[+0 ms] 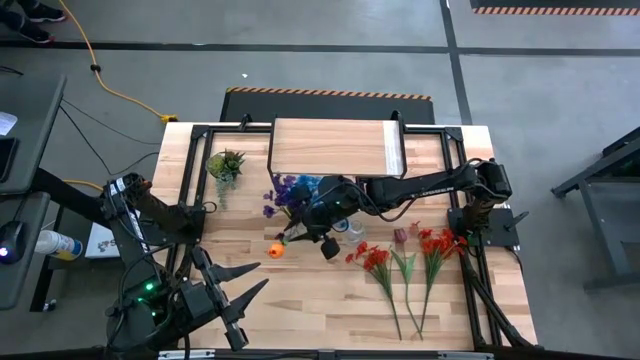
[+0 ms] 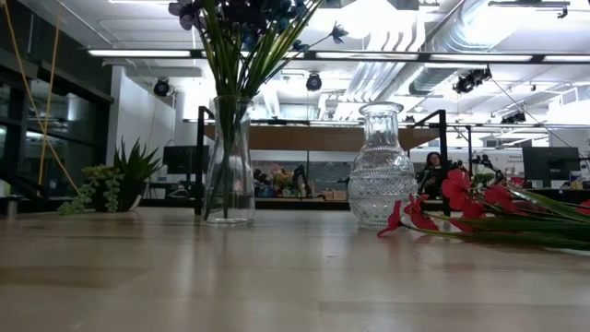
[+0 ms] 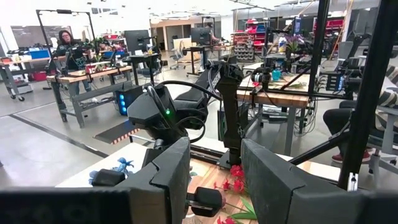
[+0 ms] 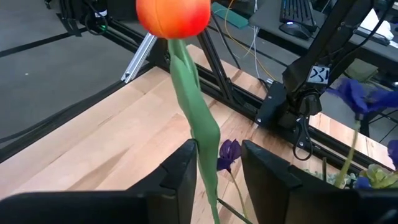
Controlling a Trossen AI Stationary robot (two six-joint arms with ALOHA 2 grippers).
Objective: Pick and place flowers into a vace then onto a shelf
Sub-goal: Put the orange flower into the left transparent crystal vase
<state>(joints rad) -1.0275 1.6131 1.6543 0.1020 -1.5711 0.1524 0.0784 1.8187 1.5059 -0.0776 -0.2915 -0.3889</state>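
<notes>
One orange flower (image 4: 173, 17) sits between the right hand's (image 1: 322, 238) fingers, stem running down the gap w/ daylight on both sides, so we'd call that hand open, prob letting go over the tall vase (image 2: 229, 161) by the shelf (image 1: 335, 147). Red flowers (image 1: 400, 255) lie on the surface w/ room around. Left hand (image 1: 232, 290) waits part-open, empty, at the near edge.
</notes>
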